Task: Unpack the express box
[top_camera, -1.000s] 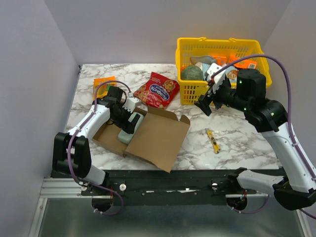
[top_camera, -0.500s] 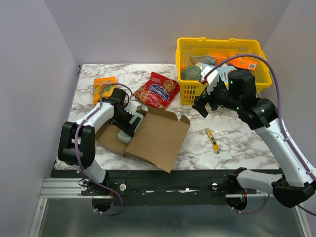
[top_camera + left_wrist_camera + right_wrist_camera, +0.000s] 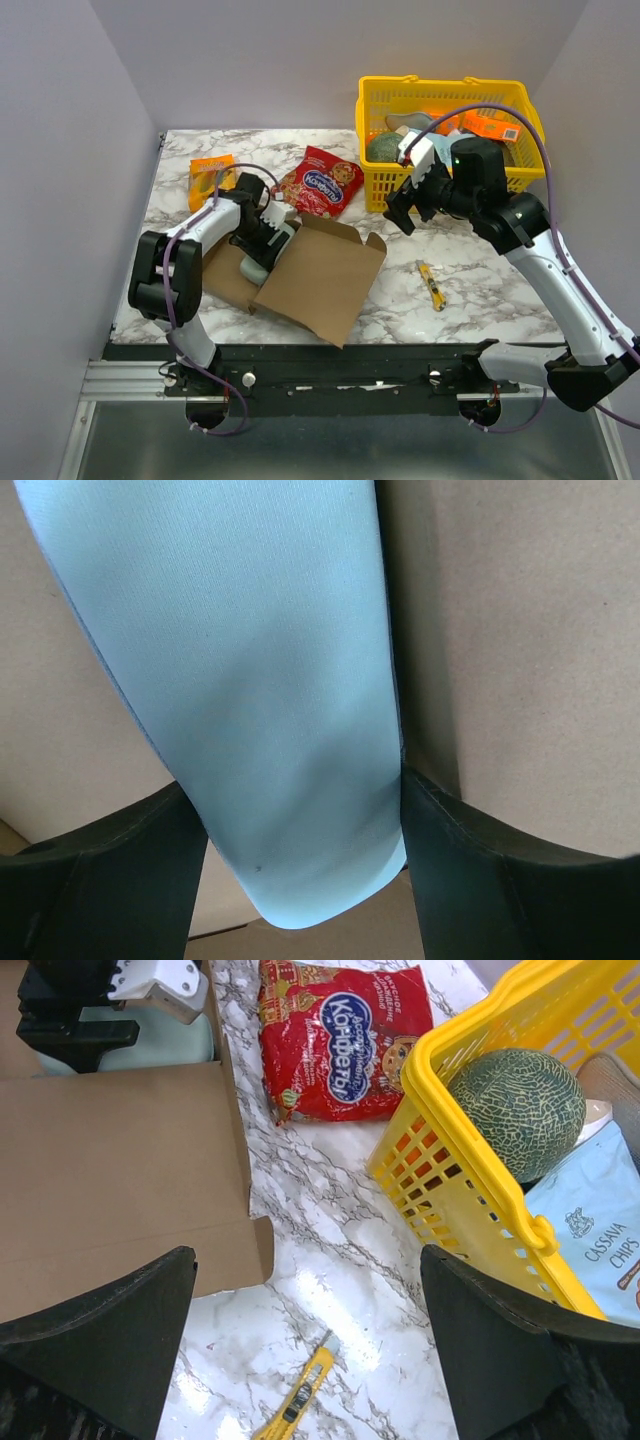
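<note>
The express box (image 3: pixel 315 280) lies open at the table's front left, its big flap spread out flat; it also shows in the right wrist view (image 3: pixel 110 1180). Inside it lies a pale blue-green case (image 3: pixel 262 258), filling the left wrist view (image 3: pixel 250 680). My left gripper (image 3: pixel 265 240) reaches into the box and is shut on the case's end, one finger (image 3: pixel 100 880) on each side. My right gripper (image 3: pixel 402 212) is open and empty, held above the table between the box and the yellow basket (image 3: pixel 378 198).
A red snack bag (image 3: pixel 318 183) lies behind the box. An orange packet (image 3: pixel 208 172) lies at the back left. A yellow box cutter (image 3: pixel 432 285) lies right of the box. The basket holds a green melon (image 3: pixel 518 1110), a chips bag and other items.
The left gripper has moved deeper into the box and closed on the blue-green case. The right gripper has moved left, away from the basket.
</note>
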Available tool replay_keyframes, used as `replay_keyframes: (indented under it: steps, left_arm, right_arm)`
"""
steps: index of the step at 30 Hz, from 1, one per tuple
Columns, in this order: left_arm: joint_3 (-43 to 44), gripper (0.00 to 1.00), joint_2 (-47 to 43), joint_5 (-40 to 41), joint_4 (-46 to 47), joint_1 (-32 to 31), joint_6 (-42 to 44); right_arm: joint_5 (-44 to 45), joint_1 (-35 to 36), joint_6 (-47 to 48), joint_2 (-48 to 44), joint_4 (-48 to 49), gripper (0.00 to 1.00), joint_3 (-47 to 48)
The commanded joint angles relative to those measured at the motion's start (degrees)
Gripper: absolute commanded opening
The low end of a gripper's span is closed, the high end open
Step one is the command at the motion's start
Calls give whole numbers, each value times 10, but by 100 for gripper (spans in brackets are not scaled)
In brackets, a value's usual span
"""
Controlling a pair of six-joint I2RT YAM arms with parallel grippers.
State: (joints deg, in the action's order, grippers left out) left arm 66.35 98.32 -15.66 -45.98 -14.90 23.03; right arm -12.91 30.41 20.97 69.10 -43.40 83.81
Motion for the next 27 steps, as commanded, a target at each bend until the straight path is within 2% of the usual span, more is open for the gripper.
replay_keyframes:
  steps: [1, 3, 5, 9, 12, 14, 17, 23, 25, 26, 27]
  left_arm:
    - [39, 59, -29, -16, -19, 23, 30]
    - [55, 59, -48, -44, -38, 42, 30]
    - [112, 58, -106, -129, -70, 50, 42]
    - [145, 58, -153, -234, -104, 36, 62]
    - [175, 57, -165, -268, -129, -13, 67]
    - [187, 53, -162, -275, -135, -38, 66]
    - [195, 47, -150, -286, -135, -72, 53]
    - [231, 44, -130, -307, -141, -107, 55]
    - [230, 51, -125, -305, -144, -110, 63]
    - [221, 61, -125, -289, -147, -111, 76]
    - [213, 66, -124, -279, -146, -112, 83]
  right_arm:
    - [-1, -1, -3, -4, 11, 100, 7]
    - [1, -1, -2, -2, 13, 100, 6]
    - [6, -1, 0, 3, 16, 100, 6]
    - [26, -2, -8, 9, 30, 100, 7]
    - [88, -1, -30, 15, 55, 100, 17]
    - [123, -3, -34, 17, 68, 100, 27]
    - [142, -6, -37, 22, 72, 100, 39]
    - [150, -15, -33, -1, 74, 100, 21]
    - [153, -20, -33, -9, 74, 100, 5]
    - [153, -21, -32, -16, 74, 100, 1]
    - [153, -23, -31, -19, 74, 100, -3]
